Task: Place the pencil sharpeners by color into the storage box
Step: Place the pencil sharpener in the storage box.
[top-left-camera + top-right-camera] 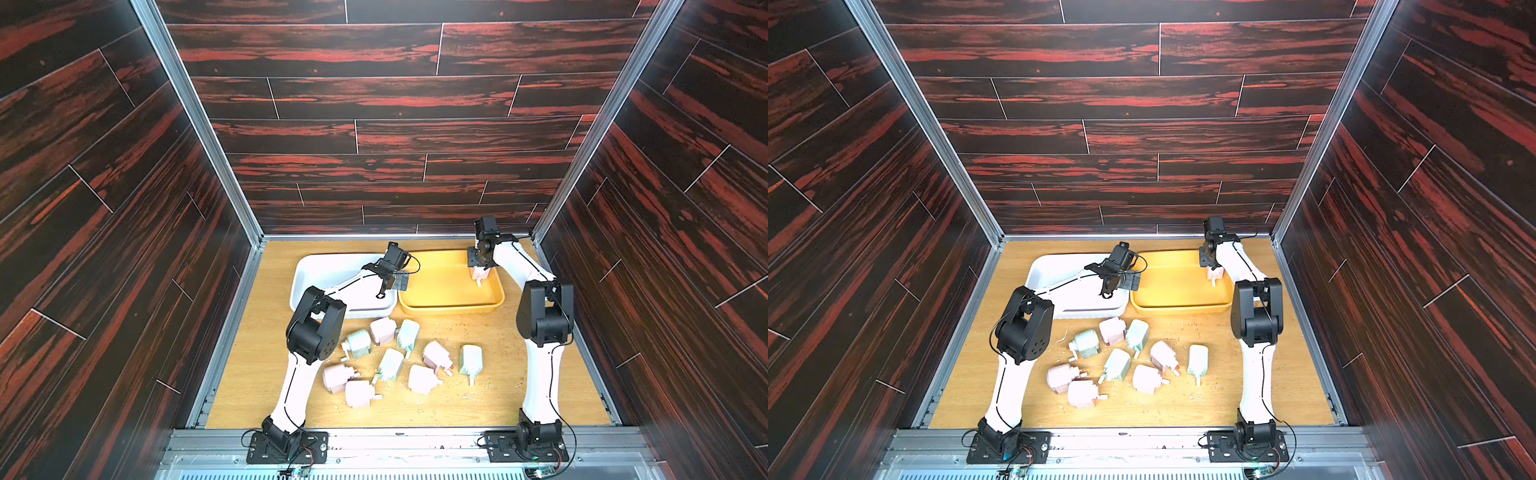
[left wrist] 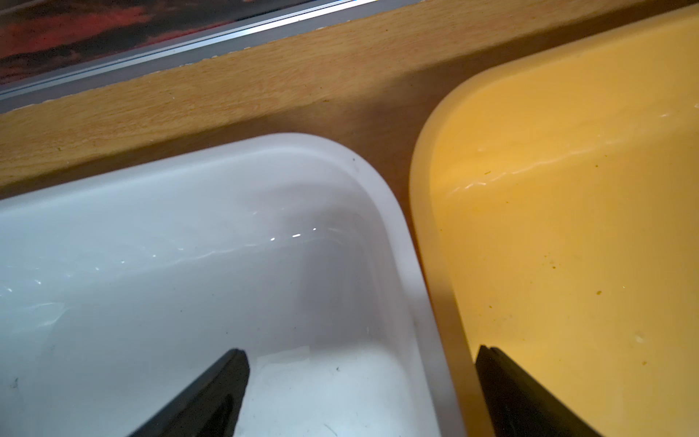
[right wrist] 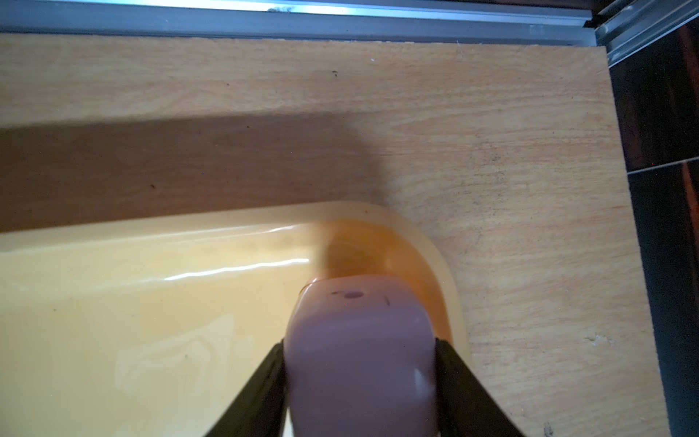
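Item: pink sharpener [image 3: 359, 363], clamped in my right end effector [image 3: 359, 378] over the yellow tray [image 1: 440, 309], far corner. Left end effector [image 2: 359, 378]: spread wide, empty. Nine sharpeners [image 1: 390, 363] on surface [image 1: 498, 399]. Handling: lower fully before releasing, clear of rim.

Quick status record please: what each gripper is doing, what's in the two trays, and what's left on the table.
left gripper: open, empty, above the adjoining rims of the two trays
right gripper: shut on a pale pink plastic pencil sharpener, over the yellow tray's far right corner
white plastic tray: no sharpeners visible
yellow plastic tray: none resting inside yet
wooden table: five pink, four mint green sharpeners loose
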Available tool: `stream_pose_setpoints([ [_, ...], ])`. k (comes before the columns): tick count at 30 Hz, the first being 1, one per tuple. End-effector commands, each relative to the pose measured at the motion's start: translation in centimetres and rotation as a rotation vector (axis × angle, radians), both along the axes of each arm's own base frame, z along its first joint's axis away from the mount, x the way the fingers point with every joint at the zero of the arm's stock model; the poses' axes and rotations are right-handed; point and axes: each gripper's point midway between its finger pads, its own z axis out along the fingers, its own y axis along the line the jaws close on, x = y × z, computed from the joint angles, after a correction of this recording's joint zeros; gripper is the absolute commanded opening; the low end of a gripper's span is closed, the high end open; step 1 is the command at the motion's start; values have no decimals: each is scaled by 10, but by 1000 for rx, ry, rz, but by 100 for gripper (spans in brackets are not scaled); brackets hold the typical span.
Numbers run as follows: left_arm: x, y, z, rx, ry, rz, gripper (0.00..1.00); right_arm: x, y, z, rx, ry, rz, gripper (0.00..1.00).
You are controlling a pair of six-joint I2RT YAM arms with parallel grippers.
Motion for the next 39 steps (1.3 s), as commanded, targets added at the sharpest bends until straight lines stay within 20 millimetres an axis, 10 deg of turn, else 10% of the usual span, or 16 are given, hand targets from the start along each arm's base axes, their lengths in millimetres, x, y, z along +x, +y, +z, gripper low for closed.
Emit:
stream_pose_setpoints([
  [1, -4, 11, 24, 12, -14, -3, 100, 7, 4, -1, 22, -9, -19, 37],
  [16, -9, 1, 37, -51, -3, -34, 100, 8, 8, 23, 24, -58, -3, 76],
  [28, -15, -2, 57, -96, -15, -54, 100, 0, 17, 46, 19, -110, 14, 81],
  [32, -21, -5, 66, -128, -18, -66, 100, -8, 22, 60, 9, -142, 19, 98],
  [39, -45, -1, 93, -202, -58, -98, 100, -45, 51, 91, 67, -266, 68, 98],
])
